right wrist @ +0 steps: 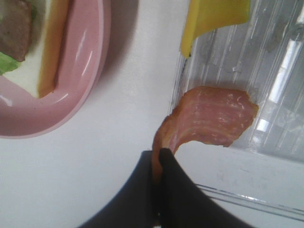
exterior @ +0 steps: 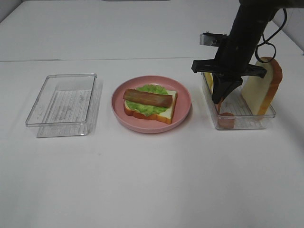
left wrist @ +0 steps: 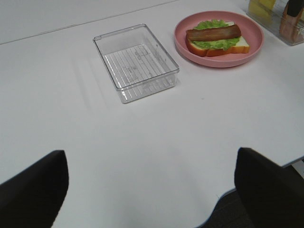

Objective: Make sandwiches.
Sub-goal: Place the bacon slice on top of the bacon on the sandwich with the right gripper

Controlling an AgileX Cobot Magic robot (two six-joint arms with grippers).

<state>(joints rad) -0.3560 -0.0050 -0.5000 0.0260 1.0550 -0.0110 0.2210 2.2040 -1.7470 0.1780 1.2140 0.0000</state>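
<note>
The sandwich (exterior: 149,102) lies on a pink plate (exterior: 152,128): a bread slice, green lettuce (exterior: 152,90) and a brown bacon strip (exterior: 148,98) on top. It also shows in the left wrist view (left wrist: 216,38). My right gripper (exterior: 219,102) reaches down into the right clear container (exterior: 242,124). In the right wrist view it (right wrist: 159,156) is shut on one end of a second bacon strip (right wrist: 209,121), whose other end still lies in the container. Yellow cheese (right wrist: 213,14) and an upright bread slice (exterior: 266,85) are in that container. My left gripper (left wrist: 151,152) is open and empty above bare table.
An empty clear container (exterior: 64,102) sits left of the plate; it also shows in the left wrist view (left wrist: 135,61). The white table's front edge shows in the left wrist view (left wrist: 223,199).
</note>
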